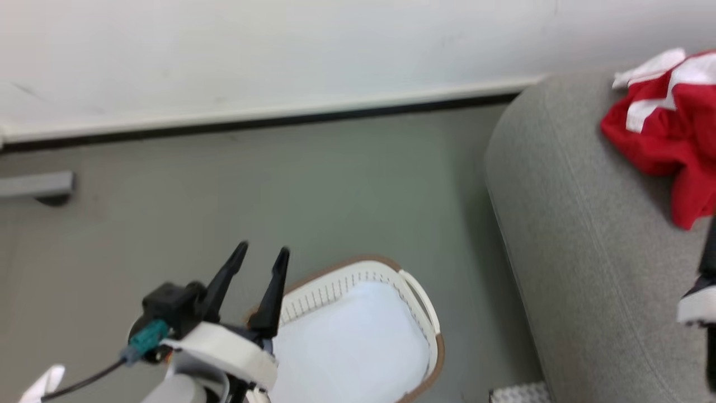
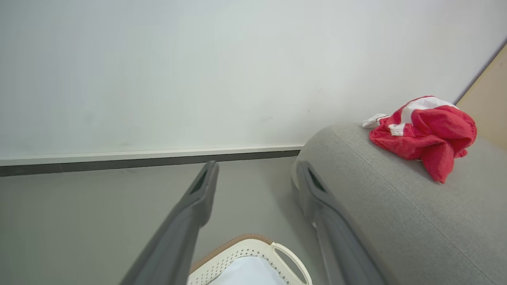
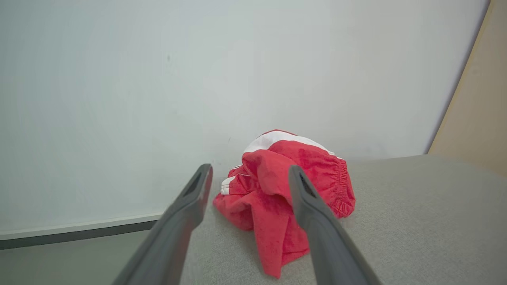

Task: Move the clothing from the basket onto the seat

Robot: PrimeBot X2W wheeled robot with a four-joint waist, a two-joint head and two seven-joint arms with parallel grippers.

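Lying crumpled on the grey seat (image 1: 587,252), the red clothing (image 1: 665,129) sits near its rounded edge. Right gripper (image 3: 250,169) spread wide just short of it, gripping nothing. Left gripper (image 1: 263,249) also wide, over the white basket (image 1: 335,288) on the floor beside the seat.

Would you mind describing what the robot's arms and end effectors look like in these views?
The left end effector has two long, black, tapering fingers on a black block, ahead of a rounded white collar. A teal connector with a dark cable plugs in beside it. The right end effector has matching dark grey fingers, each with a slot near its tip.
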